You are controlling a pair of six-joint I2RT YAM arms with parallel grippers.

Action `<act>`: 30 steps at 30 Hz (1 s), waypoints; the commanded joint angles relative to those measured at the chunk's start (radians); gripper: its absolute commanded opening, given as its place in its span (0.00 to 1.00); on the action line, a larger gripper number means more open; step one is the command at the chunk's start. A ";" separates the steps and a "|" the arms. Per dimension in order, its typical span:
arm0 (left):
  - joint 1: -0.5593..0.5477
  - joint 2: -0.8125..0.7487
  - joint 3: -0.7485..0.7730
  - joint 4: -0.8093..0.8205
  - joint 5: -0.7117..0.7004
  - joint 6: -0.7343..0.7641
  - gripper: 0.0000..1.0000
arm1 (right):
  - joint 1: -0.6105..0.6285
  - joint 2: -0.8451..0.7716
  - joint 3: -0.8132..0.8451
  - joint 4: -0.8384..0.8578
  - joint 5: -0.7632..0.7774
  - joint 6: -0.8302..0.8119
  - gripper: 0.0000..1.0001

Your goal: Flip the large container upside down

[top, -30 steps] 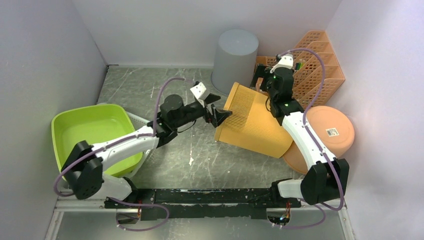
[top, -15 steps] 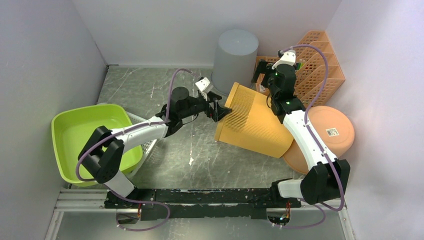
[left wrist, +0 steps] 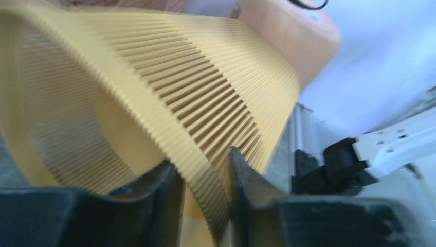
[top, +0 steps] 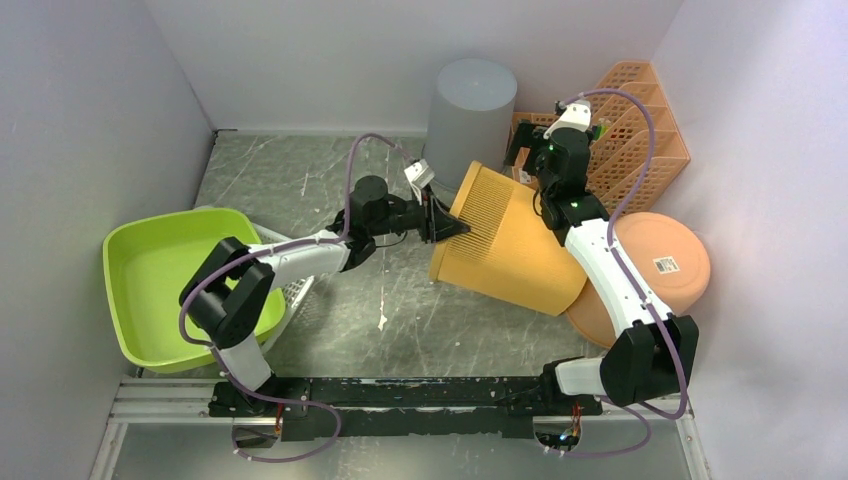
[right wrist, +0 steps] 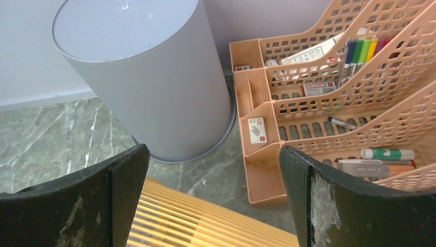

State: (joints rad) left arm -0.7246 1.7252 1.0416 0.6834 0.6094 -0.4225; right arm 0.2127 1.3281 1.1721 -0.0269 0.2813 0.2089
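Note:
The large container [top: 510, 240] is a ribbed yellow-orange bin lying on its side, mouth facing left and slightly raised. My left gripper [top: 445, 222] reaches it from the left. In the left wrist view the bin's rim [left wrist: 205, 87] passes between the two fingers, and the left gripper [left wrist: 203, 164] is shut on it, one finger inside and one outside. My right gripper [top: 525, 165] hovers open over the bin's far upper edge. The right wrist view shows that gripper [right wrist: 213, 154] wide apart with nothing between its fingers and the ribbed wall [right wrist: 195, 221] just below.
A grey bin [top: 472, 115] stands upside down behind the container. An orange mesh desk organizer [top: 640, 130] holding pens fills the back right corner. A peach basin [top: 660, 265] stands upside down at the right. A green tub [top: 170, 280] sits on a white basket [top: 295, 290] at the left.
My left arm has stretched forward to the bin's mouth and its jaws have come together on the rim. The right arm has barely shifted.

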 commanded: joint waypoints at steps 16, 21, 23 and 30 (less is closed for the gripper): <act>0.080 -0.314 -0.329 -0.068 -0.227 -0.074 0.07 | -0.018 0.000 -0.037 0.041 0.022 -0.007 1.00; 0.083 -0.455 -0.418 -0.116 -0.301 -0.094 0.07 | -0.018 0.012 -0.037 0.046 0.013 0.002 1.00; 0.083 -0.485 -0.456 -0.073 -0.299 -0.131 0.07 | -0.020 0.018 -0.034 0.044 0.007 0.004 1.00; 0.094 -0.415 -0.571 0.309 -0.205 -0.372 0.07 | -0.083 0.013 0.001 0.045 -0.017 0.032 1.00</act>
State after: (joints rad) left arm -0.6373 1.2427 0.5209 0.7902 0.3737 -0.6617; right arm 0.1833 1.3510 1.1423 0.0006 0.2951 0.2081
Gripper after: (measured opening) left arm 0.132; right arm 0.999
